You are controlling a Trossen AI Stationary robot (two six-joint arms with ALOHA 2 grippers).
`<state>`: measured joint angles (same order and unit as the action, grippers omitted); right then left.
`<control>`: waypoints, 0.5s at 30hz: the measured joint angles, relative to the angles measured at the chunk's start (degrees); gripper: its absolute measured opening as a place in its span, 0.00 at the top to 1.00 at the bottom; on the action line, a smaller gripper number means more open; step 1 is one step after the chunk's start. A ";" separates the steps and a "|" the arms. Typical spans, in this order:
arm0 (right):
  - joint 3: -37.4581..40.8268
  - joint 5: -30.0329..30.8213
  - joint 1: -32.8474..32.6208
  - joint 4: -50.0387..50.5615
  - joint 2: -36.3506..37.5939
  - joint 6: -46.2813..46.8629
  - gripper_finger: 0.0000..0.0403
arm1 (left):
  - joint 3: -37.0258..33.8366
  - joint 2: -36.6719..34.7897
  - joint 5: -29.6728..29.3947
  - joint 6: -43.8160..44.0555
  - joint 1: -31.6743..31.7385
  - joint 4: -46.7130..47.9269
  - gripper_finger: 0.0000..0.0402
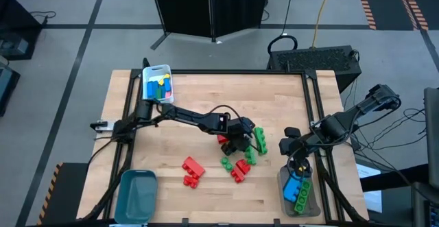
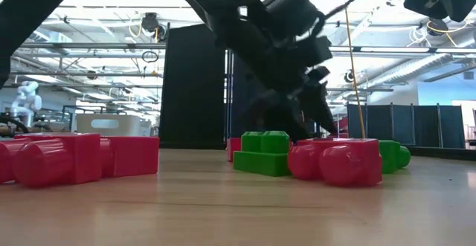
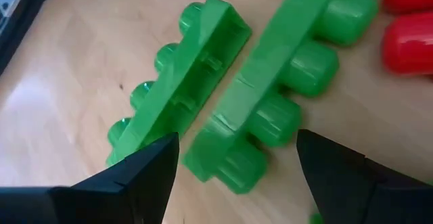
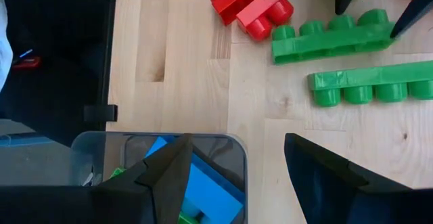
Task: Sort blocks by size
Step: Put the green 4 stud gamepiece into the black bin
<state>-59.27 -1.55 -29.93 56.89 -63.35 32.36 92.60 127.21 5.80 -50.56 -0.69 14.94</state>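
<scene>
1. Nearest the low camera I see a chunky red plastic studded brick (image 2: 56,159) lying on the wooden table (image 1: 206,93), with a second red studded brick (image 2: 338,160) and a short green studded brick (image 2: 262,152) further back.
2. My left gripper (image 3: 237,160) is down at mid-table, jaws wide apart and gripping nothing, straddling 1 end of a long green 4-stud bar (image 3: 277,92).
3. Just beside that bar lies another long green 4-stud bar (image 3: 176,95), roughly parallel to it.
4. My right gripper (image 4: 237,163) hangs over the clear plastic bin (image 1: 299,193) at the table's right near corner, jaws open and empty.
5. That bin holds a blue brick (image 4: 203,183) and green pieces.
6. I also see a white bin (image 1: 157,83) with small blocks and a teal bin (image 1: 136,195).
</scene>
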 joint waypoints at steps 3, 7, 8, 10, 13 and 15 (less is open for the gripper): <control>0.00 -0.01 0.00 0.01 0.00 0.94 0.45 | 2.62 1.97 0.22 -0.90 0.06 2.72 0.28; 0.00 -0.04 0.00 0.04 0.00 1.42 0.45 | 5.38 3.98 2.68 -1.43 0.18 5.89 0.28; 0.00 -0.02 0.00 0.06 0.00 1.35 0.45 | 5.95 4.37 3.01 -1.48 0.20 6.66 0.28; 0.00 -0.02 0.00 0.03 0.00 0.90 0.45 | 6.61 4.99 3.06 -1.47 0.20 7.47 0.28; 0.00 -0.02 0.00 0.06 0.00 -0.16 0.45 | 6.59 5.07 3.06 -1.47 0.20 8.09 0.28; 0.00 0.01 0.03 0.06 0.00 -0.48 0.45 | 6.59 5.06 3.06 -1.37 0.18 8.33 0.28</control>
<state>-59.27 -1.54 -29.91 56.95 -63.35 31.88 99.19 132.27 8.86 -51.93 -0.51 23.27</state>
